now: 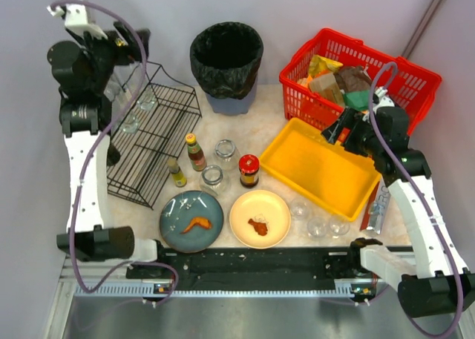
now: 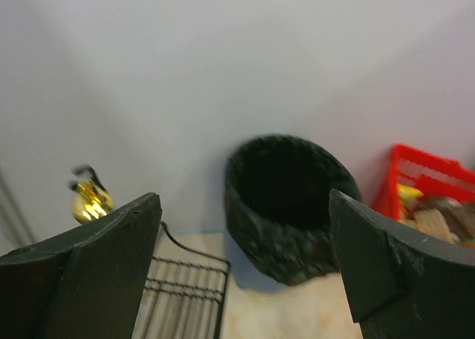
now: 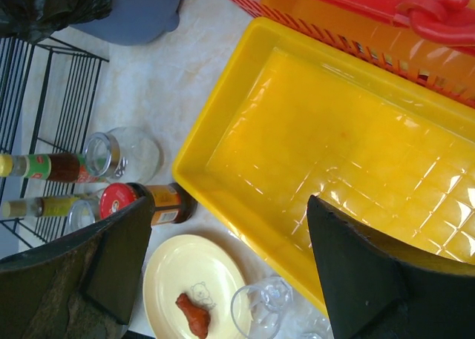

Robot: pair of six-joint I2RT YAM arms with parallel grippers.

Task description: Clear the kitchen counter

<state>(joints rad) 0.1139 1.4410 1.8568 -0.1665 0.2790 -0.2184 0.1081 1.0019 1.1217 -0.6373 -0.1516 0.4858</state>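
The kitchen counter (image 1: 256, 127) spans the workspace beneath both arms. It is a stiff, fixed slab, judged not liftable, so the hold belongs on what stands on it. The glass jars (image 1: 212, 177) and tumblers (image 1: 318, 226) look fragile and slippery and are best taken round the body. The left gripper (image 2: 243, 198) is spread wide and empty, well above the counter by the wire rack (image 1: 152, 142). The right gripper (image 3: 230, 202) is likewise spread and empty, over the yellow tray (image 3: 211, 101).

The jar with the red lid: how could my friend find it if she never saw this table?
Start at the big yellow tray on the right half of the counter. Just off its left corner, behind the pale yellow plate, stands the jar. It alone has a red lid; the glass jars beside it are clear and empty.
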